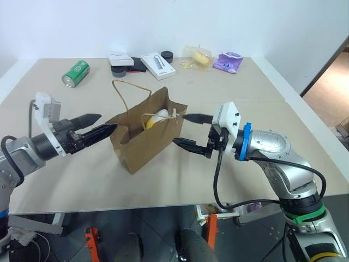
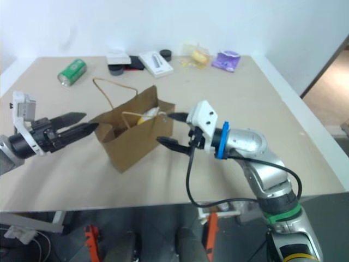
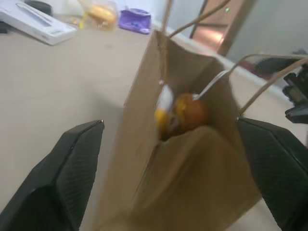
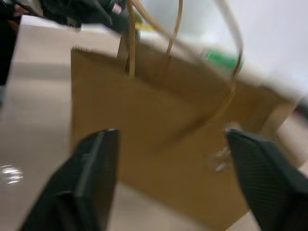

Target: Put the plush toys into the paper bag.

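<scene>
The brown paper bag (image 1: 146, 137) stands upright in the middle of the table, mouth open and cord handles (image 1: 126, 87) up. Inside it lie the plush toys: a yellow-and-white one (image 1: 158, 117) shows at the rim, and the left wrist view also shows the brown, orange-faced one (image 3: 191, 112) beside it. My left gripper (image 1: 103, 123) is open, pointing level at the bag's left end with its fingertips (image 1: 110, 129) right at the rim. On the bag's right side my right gripper (image 1: 181, 129) is open too, holding nothing. I cannot tell whether either gripper touches the paper.
Along the far edge lie a green can (image 1: 75, 73), two white boxes (image 1: 158, 65), small black items (image 1: 167, 55), a clear packet with yellow contents (image 1: 199, 56) and a purple pouch (image 1: 228, 61). The table's right edge (image 1: 305, 117) drops to the floor.
</scene>
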`<state>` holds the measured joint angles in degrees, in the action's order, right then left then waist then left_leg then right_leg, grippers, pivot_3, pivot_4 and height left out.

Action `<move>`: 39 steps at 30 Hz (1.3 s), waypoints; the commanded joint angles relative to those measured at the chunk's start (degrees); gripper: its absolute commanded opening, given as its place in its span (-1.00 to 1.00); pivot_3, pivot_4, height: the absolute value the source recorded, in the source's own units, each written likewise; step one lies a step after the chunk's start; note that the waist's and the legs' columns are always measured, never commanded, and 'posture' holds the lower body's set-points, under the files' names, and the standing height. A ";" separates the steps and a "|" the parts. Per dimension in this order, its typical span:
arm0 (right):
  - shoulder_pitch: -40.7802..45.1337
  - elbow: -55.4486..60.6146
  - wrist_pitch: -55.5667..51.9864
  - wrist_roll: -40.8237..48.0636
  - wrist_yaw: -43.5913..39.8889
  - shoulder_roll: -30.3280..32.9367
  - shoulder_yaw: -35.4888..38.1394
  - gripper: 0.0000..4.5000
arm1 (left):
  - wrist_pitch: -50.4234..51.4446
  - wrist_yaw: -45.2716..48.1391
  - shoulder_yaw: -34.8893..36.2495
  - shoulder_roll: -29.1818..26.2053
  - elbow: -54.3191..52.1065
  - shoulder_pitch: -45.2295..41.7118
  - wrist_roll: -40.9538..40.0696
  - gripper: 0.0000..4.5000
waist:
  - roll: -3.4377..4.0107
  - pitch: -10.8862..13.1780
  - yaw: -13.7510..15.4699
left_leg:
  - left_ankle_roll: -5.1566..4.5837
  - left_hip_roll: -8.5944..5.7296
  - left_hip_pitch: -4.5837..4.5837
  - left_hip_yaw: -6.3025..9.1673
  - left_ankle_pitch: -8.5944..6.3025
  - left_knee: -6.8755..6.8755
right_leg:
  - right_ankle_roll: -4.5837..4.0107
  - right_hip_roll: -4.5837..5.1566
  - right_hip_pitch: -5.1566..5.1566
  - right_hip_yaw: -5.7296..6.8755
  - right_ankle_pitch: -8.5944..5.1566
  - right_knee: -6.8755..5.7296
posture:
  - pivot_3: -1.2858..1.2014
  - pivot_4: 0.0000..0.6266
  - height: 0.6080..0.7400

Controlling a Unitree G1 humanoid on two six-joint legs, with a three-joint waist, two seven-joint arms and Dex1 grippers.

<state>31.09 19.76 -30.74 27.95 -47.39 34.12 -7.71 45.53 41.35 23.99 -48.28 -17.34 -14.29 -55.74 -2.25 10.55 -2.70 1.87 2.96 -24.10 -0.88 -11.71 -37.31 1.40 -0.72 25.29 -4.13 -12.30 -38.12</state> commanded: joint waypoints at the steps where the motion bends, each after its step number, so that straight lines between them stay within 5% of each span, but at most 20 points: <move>1: 0.63 4.09 -5.83 3.43 1.92 -1.65 0.23 0.04 | -8.65 7.65 -2.46 -1.57 0.15 2.93 7.83 1.00 | 0.01 0.01 0.00 | 0.00 0.00 0.00 -0.02 0.00 0.01 | 0.00 0.01 0.01 -0.01 0.00 0.00 | 0.03 -0.52 1.00; 7: 3.81 3.26 -11.28 2.54 4.13 -6.49 -4.61 -0.96 | -12.02 12.94 -5.12 -1.53 0.55 5.28 12.05 1.00 | 0.01 0.01 -0.04 | -0.01 0.07 -0.05 -0.06 0.00 0.08 | -0.01 -0.02 0.10 0.00 -0.01 0.00 | 0.03 -0.52 1.00; 27: 11.26 -9.73 -10.96 -5.28 10.64 -21.95 -9.33 -0.96 | -13.69 18.24 -10.86 -0.20 2.94 2.05 16.01 1.00 | 0.02 0.01 -0.04 | -0.01 0.10 -0.09 -0.04 -0.01 0.12 | 0.02 -0.03 0.12 0.05 -0.02 0.00 | 0.03 -0.52 1.00; 39: 12.08 -10.69 -10.37 -6.64 11.70 -24.78 -8.95 -0.96 | -14.99 15.75 -13.55 1.58 5.05 -1.65 20.51 1.00 | 0.02 0.01 -0.04 | -0.01 0.11 -0.08 0.01 -0.01 0.24 | 0.12 -0.06 0.13 0.09 0.03 0.00 | 0.03 -0.52 1.00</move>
<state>41.74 7.20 -41.98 21.13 -35.81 9.71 -18.01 32.05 58.57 10.92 -47.49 -12.29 -15.04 -36.64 -2.23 10.55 -2.74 1.86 3.07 -24.18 -0.86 -11.72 -37.07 1.54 -0.78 25.42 -4.04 -12.26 -38.12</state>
